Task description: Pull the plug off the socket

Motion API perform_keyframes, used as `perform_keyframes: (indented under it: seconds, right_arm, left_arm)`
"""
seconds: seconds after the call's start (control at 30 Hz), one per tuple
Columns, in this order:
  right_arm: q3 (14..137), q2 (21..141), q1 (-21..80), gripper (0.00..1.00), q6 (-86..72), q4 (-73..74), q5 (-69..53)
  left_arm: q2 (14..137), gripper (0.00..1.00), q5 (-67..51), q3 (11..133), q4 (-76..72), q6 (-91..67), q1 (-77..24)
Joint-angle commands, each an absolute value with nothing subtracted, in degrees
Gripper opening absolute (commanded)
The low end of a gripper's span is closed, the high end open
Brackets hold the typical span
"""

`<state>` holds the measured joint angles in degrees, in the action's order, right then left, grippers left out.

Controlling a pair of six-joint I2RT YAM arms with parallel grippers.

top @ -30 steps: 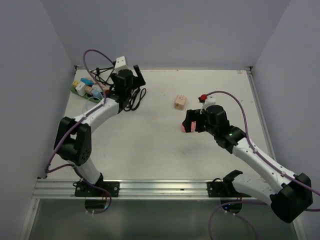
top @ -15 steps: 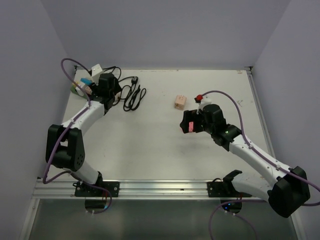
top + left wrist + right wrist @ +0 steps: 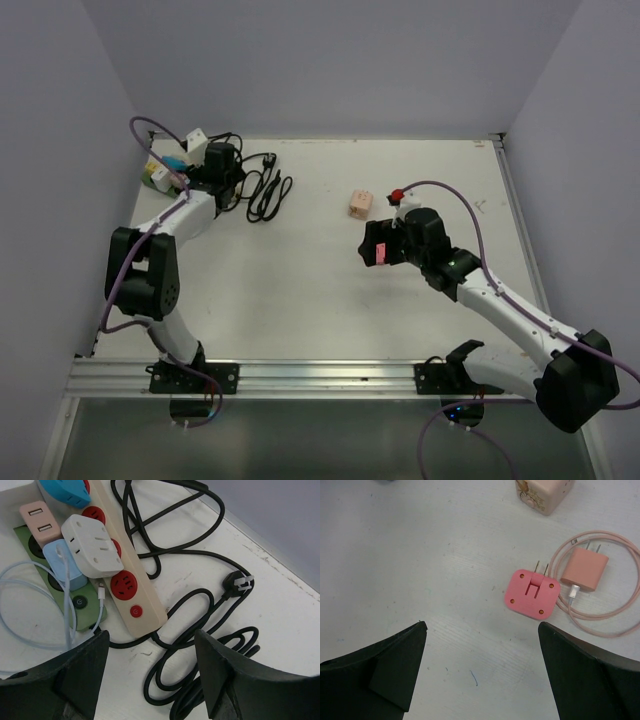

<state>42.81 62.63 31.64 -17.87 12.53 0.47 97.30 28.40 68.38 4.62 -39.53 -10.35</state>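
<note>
**Both grippers open and empty, socket at the far left corner**

A power symbol is seen on the round button of the socket (image 3: 82, 614), a dark green strip lying at the far left corner of the table (image 3: 300, 290). Several plugs are seated in it, among them a pale pink USB charger (image 3: 37, 522) and a light blue charger (image 3: 62, 565), from which a white cable (image 3: 67, 625) is looped. A beige strip (image 3: 147, 605) with red outlets is laid against its side, carrying a white adapter (image 3: 92, 545) and a blue plug (image 3: 67, 490). A black cord (image 3: 200, 625) is coiled beside them. The left gripper (image 3: 150, 640) is held above the strips' near ends, jaws spread wide, nothing gripped.

The table is white and scuffed, enclosed by pale lilac walls (image 3: 330, 60). Near mid-table the right gripper (image 3: 482, 630) is likewise spread and empty, over bare surface near a pink flat plug (image 3: 530, 592), a pink charger (image 3: 585, 567) ringed by its pink cable (image 3: 605, 632), and a beige cube (image 3: 545, 492)
</note>
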Motion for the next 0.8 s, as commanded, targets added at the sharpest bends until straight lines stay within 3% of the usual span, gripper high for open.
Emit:
perform_keyframes:
  seconds: [0.0, 0.47, 0.77]
  right_arm:
    - [42.8, 62.84, 31.64, 0.97, -16.79, 10.46, 0.18]
    - [43.15, 64.6, 31.64, 0.97, -16.17, 11.16, 0.18]
    - [43.24, 65.48, 31.64, 0.97, -15.91, 10.9, -1.05]
  left_arm:
    - [102.29, 0.73, 30.76, 72.06, 4.13, -42.19, -11.07]
    - [118.02, 0.77, 33.57, 82.69, 6.32, -46.58, -9.67]
    - [120.76, 0.78, 34.19, 83.06, 10.45, -51.32, -8.79]
